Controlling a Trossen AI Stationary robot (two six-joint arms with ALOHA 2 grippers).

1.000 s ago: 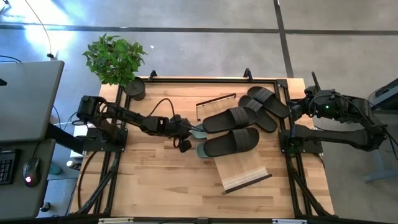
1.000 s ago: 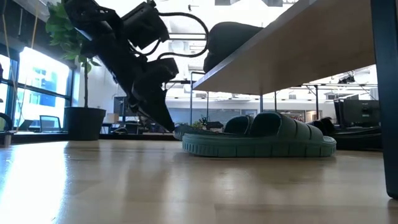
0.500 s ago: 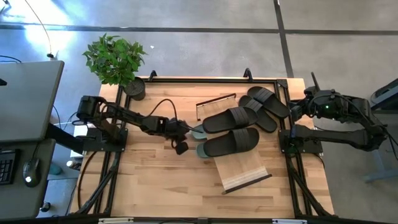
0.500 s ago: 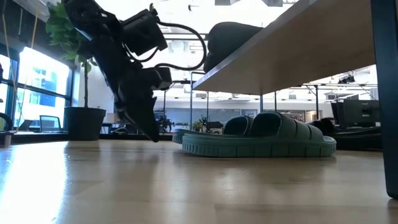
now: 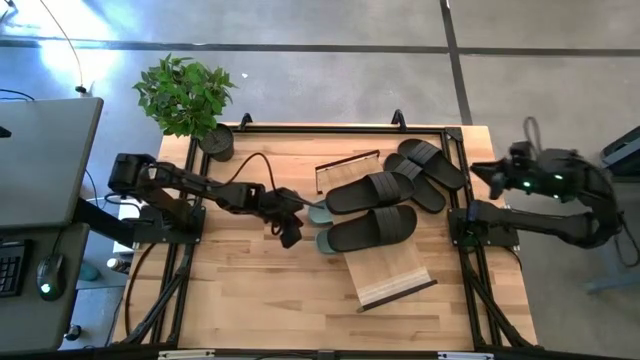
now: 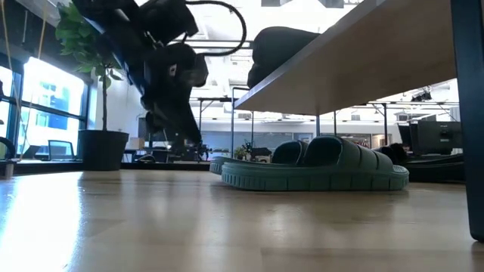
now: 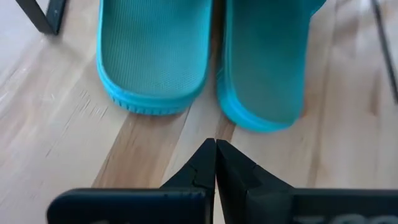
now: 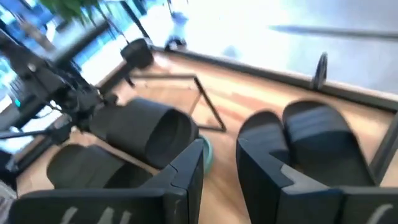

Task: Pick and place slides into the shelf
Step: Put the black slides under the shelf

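Backing off is what your left gripper has done since the earlier high view: it sat against the heels of the green slides and now hangs just clear of them at 9 o'clock, fingers pressed together on nothing. Your right gripper has also pulled toward 3 o'clock, still above the table's right edge, jaws apart and empty. Two black slides lie on the shelf, two more at its 1 o'clock.

From the low view, you see the left gripper lifted off the wood, where before its tip touched the green slide under the plank.

Your left wrist view shows both green heels just ahead of the closed fingertips.

Your right wrist view looks over the black slides from afar.

My read: the nudge is finished, and the green pair sits beneath the shelf.
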